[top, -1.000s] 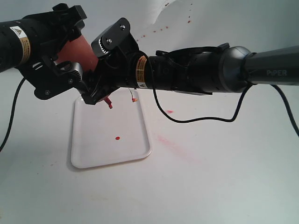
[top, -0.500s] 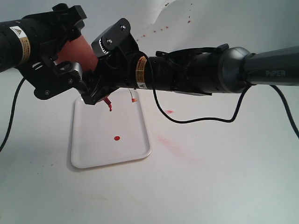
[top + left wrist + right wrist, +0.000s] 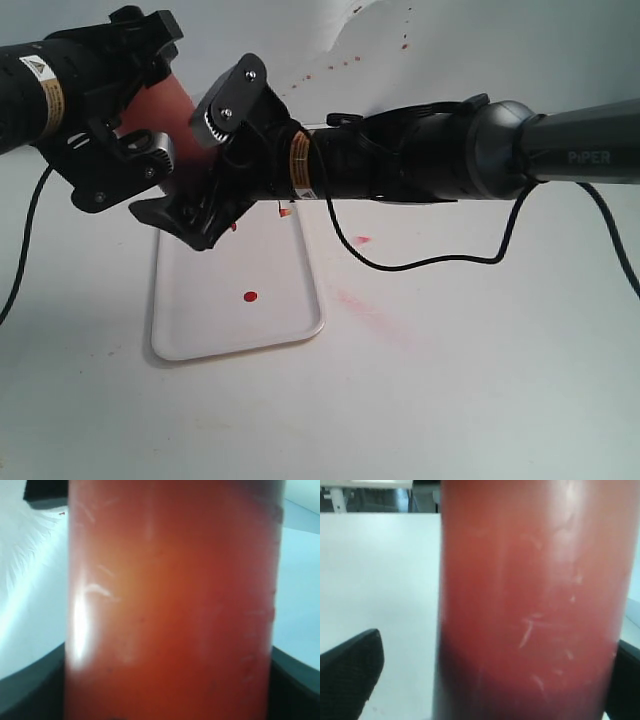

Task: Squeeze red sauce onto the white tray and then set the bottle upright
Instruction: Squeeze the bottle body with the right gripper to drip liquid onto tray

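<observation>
The bottle (image 3: 165,105), red and translucent, hangs tilted above the far end of the white tray (image 3: 200,335). My left gripper (image 3: 130,105) is shut on its body; in the left wrist view the bottle (image 3: 170,590) fills the frame with dark fingers (image 3: 295,685) against its sides. My right gripper (image 3: 195,155) is open, its jaws spread wide around the bottle's lower part. The right wrist view shows a finger (image 3: 350,672) well off the bottle (image 3: 530,580). One round drop of red sauce (image 3: 250,297) lies on the tray. The tethered tip cap (image 3: 285,212) dangles beside the mostly hidden nozzle.
Pinkish smears (image 3: 365,305) mark the table right of the tray, with a small red spot (image 3: 362,240) farther back. Red specks (image 3: 340,65) dot the white backdrop. A black cable (image 3: 430,258) sags under the right arm.
My right gripper's jaws have spread wide and come off the bottle. The left gripper still holds the bottle in the same place, and the drop on the tray is unchanged.
</observation>
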{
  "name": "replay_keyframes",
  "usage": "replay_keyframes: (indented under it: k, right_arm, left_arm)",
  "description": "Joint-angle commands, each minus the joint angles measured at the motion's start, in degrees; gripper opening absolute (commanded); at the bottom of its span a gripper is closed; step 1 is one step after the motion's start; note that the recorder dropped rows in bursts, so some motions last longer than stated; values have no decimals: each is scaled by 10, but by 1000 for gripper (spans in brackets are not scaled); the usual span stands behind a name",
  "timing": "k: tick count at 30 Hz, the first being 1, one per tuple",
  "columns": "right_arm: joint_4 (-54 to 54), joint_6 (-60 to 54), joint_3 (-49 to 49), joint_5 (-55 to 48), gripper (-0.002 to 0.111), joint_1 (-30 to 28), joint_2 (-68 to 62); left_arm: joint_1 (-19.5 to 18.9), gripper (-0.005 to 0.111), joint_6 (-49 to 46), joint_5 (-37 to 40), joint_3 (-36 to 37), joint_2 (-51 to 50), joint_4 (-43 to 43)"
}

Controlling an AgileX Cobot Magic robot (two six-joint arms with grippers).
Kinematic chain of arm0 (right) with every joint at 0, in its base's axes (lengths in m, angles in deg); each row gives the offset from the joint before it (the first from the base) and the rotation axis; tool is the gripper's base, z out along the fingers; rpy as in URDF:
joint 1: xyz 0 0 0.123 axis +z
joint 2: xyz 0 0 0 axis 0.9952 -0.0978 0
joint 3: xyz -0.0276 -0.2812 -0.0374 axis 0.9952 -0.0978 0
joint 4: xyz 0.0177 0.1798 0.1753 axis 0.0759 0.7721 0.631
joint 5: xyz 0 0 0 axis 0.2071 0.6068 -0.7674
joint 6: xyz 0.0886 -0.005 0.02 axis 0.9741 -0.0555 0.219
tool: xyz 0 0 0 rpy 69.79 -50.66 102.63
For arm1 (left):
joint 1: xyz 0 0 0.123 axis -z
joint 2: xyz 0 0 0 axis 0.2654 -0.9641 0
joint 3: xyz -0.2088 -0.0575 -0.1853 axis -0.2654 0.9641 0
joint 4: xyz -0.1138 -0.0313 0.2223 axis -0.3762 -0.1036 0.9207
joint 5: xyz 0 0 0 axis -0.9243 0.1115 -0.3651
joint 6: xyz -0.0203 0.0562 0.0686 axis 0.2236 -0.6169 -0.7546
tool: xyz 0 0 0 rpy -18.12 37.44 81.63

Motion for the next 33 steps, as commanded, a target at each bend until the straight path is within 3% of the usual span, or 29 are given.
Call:
replay_keyframes:
  k: [1,8,16,19,23,25,33]
  right_arm:
    - [-64,-2,3,-21,105,2,3]
    - [-58,0,3,-5,105,2,3]
    - [72,-28,3,-9,101,1,3]
    - [75,-29,3,-10,76,1,3]
    - [75,-29,3,-7,20,1,3]
    - [75,-29,3,-2,1,1,3]
    - [77,-29,3,-2,1,1,3]
  left_arm:
    - [3,0,6,18,-8,4,1]
    - [3,0,6,18,-7,4,1]
    - [3,0,6,18,-7,4,1]
    - [3,0,6,18,-7,4,1]
    - [3,0,6,18,-7,4,1]
    - [3,0,6,18,-7,4,1]
    - [3,0,6,18,-7,4,1]
